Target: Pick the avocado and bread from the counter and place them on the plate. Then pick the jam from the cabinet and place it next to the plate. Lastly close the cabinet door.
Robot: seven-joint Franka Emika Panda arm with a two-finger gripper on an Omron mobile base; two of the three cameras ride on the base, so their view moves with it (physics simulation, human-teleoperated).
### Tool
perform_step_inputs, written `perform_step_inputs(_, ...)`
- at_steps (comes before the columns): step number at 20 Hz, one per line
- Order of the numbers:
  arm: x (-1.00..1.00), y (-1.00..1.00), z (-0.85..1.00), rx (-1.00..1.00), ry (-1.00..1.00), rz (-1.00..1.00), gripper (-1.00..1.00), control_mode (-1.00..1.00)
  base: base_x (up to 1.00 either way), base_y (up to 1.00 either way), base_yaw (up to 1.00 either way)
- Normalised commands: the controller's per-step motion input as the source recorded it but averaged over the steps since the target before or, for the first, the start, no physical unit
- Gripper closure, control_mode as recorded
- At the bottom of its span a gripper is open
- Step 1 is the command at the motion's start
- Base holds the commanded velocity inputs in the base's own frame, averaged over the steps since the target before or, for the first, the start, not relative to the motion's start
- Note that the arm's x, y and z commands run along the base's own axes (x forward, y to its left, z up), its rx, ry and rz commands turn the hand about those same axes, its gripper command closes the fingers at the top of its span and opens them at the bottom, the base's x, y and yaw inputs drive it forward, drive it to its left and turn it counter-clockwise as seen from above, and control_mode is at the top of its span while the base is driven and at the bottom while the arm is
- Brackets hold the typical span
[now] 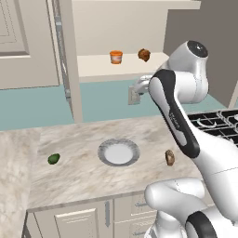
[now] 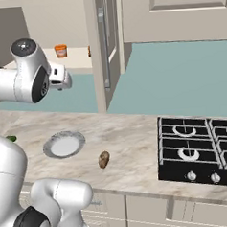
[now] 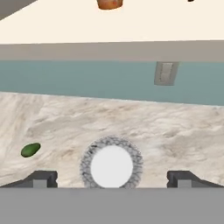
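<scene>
Avocado: I see the avocado (image 1: 54, 159) lying on the counter (image 1: 79, 174) at about 9 o'clock from the plate, well apart from it; in my hand view the avocado (image 3: 30, 150) sits at roughly 9 o'clock from the plate too.
Bread: the bread (image 1: 170, 157) rests on the counter at 3 o'clock from the plate in my left base view, apart from it (it looks like a small tan-brown chunk); from the right base view the bread (image 2: 103, 159) is at about 4 o'clock from the plate.
Plate: the plate (image 1: 103, 146) lies flat mid-counter with a bare white centre; plate (image 2: 50, 140) and plate (image 3: 137, 160) show the same.
Jam: the jam (image 1: 115, 56) stands upright on the pale shelf of the cabinet (image 1: 66, 56), with a dark brown-orange lump (image 1: 144, 55) at its 3 o'clock, apart from it.
Cabinet: door swung open, edge toward me.
Gripper: in my hand view the gripper (image 3: 112, 179) has its fingertips (image 3: 42, 178) spread wide, released and holding nothing, with the plate between them below.
Surroundings: a wall switch (image 3: 166, 73) on the teal backsplash, and a black hob (image 2: 199, 148) at 3 o'clock from the bread.
</scene>
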Motion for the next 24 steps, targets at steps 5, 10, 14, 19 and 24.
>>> perform_step_inputs(5,0.08,0.06,0.15,0.00,-0.19,0.04,-1.00,-1.00,0.00,0.00,0.00)
perform_step_inputs(10,0.17,0.07,0.11,0.00,-0.21,0.05,-1.00,-1.00,0.00,0.00,0.00)
perform_step_inputs(14,0.36,0.10,0.13,0.00,-0.09,0.06,-1.00,-1.00,0.00,0.00,0.00)
perform_step_inputs(19,0.42,0.09,0.19,0.00,0.00,0.06,-1.00,-1.00,0.00,0.00,0.00)
perform_step_inputs(24,0.46,0.06,0.19,0.00,0.00,0.04,-1.00,-1.00,0.00,0.00,0.00)
